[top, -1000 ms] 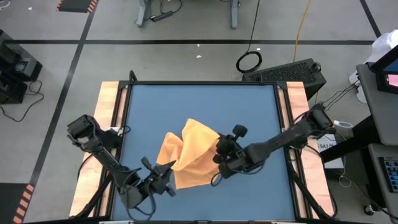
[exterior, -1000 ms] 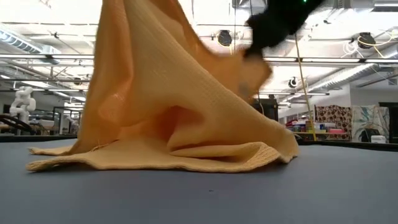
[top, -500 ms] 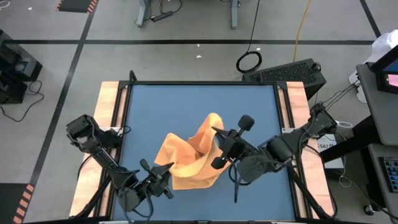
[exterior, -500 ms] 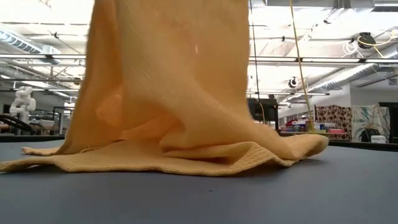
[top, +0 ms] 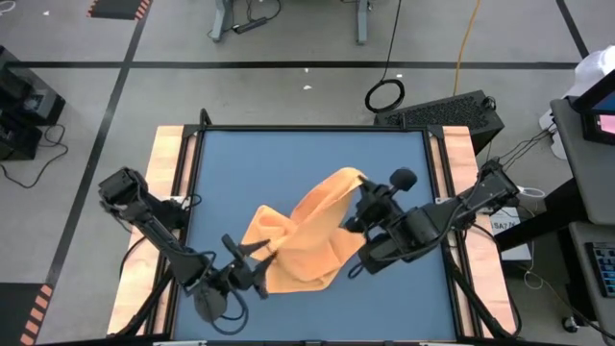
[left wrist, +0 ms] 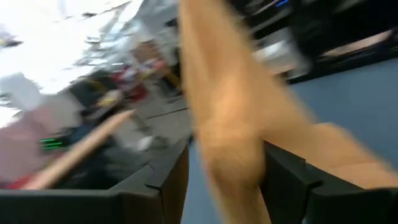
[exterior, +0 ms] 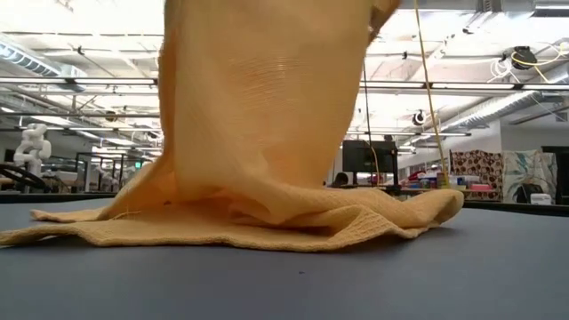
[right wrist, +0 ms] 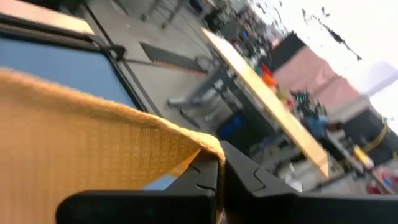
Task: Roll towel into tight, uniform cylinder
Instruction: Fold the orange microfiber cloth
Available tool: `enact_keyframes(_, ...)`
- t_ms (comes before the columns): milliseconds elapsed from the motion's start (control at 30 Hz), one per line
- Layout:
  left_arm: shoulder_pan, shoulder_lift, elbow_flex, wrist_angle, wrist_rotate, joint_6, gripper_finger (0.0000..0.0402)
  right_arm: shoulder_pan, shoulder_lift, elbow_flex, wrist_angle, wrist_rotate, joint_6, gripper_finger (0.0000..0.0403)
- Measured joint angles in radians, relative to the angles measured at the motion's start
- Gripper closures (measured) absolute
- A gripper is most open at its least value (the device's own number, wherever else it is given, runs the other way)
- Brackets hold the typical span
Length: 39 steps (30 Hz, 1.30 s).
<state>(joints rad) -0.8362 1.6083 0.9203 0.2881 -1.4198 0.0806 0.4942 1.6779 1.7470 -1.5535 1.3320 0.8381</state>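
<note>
The orange-yellow towel (top: 307, 235) lies crumpled in the middle of the blue table. Its lower folds (exterior: 249, 222) rest on the mat, and one part rises steeply toward the far right. My right gripper (top: 360, 197) is shut on that raised end, well above the table. My left gripper (top: 264, 258) stands well above the table at the towel's near left side. It is open, and a hanging fold of towel (left wrist: 230, 124) passes between its two fingers (left wrist: 292, 180). In the low view the cloth runs out of the top of the picture. My right gripper pinches the towel's raised corner (right wrist: 208, 149) between its two shut fingers, right at the hemmed edge. That end is lifted clear and the cloth slopes down from it to the folds on the table. My left gripper has cloth between its open fingers; whether it touches them, I cannot tell.
The blue mat (top: 288, 159) has wooden rails on its left (top: 165, 183) and right (top: 459, 154) sides. Bare mat lies beyond the towel toward the far edge and along the near edge. A keyboard (top: 442, 111) sits off to the right of the table, toward the near end.
My right gripper has risen and gone toward the table's far right, keeping hold of the towel's corner. The held part of the towel has been drawn up and stretched out toward the right. The lower folds have stayed on the mat.
</note>
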Motion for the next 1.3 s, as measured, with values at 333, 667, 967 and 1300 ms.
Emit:
enact_keyframes(333,0.073,-0.051,0.000,-0.591,0.488,-0.578,0.0223,-0.063,-0.032,-0.037,-0.017,-0.106,0.052,0.0403)
enact_keyframes(667,0.060,-0.039,-0.080,-0.799,0.697,-0.888,0.0223,-0.144,-0.037,-0.079,-0.004,-0.258,-0.136,0.0403)
enact_keyframes(967,0.020,-0.039,-0.141,-0.788,0.711,-0.940,0.0223,-0.145,-0.044,-0.121,0.189,-0.637,-0.399,0.0403)
enact_keyframes(1300,-0.012,-0.039,-0.141,-0.786,0.711,-0.914,0.0223,-0.030,-0.243,-0.081,0.336,-0.502,-0.478,0.0403)
